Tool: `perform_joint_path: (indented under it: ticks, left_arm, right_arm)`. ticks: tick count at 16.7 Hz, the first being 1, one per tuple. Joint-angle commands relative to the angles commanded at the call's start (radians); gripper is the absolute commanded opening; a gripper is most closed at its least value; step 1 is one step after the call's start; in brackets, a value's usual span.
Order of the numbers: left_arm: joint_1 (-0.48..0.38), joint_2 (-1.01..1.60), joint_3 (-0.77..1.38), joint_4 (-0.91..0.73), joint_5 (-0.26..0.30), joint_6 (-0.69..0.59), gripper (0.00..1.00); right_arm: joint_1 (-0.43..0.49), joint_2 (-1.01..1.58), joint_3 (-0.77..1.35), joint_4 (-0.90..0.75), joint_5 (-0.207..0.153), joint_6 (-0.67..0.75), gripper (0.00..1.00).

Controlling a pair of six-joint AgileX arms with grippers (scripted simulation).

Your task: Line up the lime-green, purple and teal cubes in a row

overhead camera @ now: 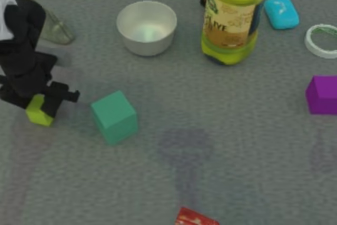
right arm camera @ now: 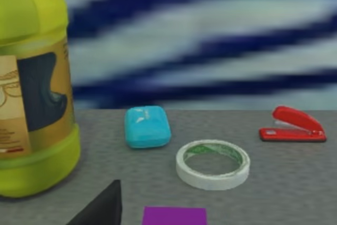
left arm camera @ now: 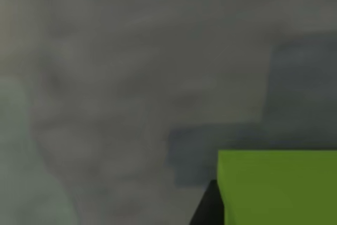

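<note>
My left gripper (overhead camera: 43, 104) stands at the table's left side, shut on the small lime-green cube (overhead camera: 39, 111). In the left wrist view that lime-green cube (left arm camera: 279, 188) fills the corner with a dark finger (left arm camera: 208, 206) pressed against its side. The teal cube (overhead camera: 114, 117) rests on the table just right of it, apart from the gripper. At the right edge sits the purple cube (overhead camera: 322, 94). My right arm is outside the top view; its wrist view shows the purple cube (right arm camera: 175, 215) close below, beside one dark finger (right arm camera: 105, 209) that does not touch it.
Along the back stand a white bowl (overhead camera: 146, 27), a tall olive-oil bottle (overhead camera: 234, 17), a light-blue bar (overhead camera: 281, 12) and a tape roll (overhead camera: 322, 39). A red object (overhead camera: 196, 217) lies at the front edge. A red stapler (right arm camera: 292, 126) shows beyond the tape roll (right arm camera: 212, 163).
</note>
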Motion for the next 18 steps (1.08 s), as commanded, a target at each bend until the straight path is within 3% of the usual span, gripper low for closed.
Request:
perform_joint_path:
  ticks: [7, 12, 15, 18]
  left_arm:
    - [0.017, -0.085, 0.129, -0.221, -0.001, -0.003, 0.00]
    - [0.011, -0.087, 0.135, -0.228, -0.002, -0.003, 0.00]
    - [-0.049, -0.059, 0.178, -0.250, -0.004, -0.068, 0.00]
    - [-0.174, -0.004, 0.267, -0.294, -0.009, -0.224, 0.00]
  right_arm:
    - [0.000, 0.000, 0.000, 0.000, 0.000, 0.000, 1.00]
    - [0.000, 0.000, 0.000, 0.000, 0.000, 0.000, 1.00]
    - [0.000, 0.000, 0.000, 0.000, 0.000, 0.000, 1.00]
    - [0.000, 0.000, 0.000, 0.000, 0.000, 0.000, 1.00]
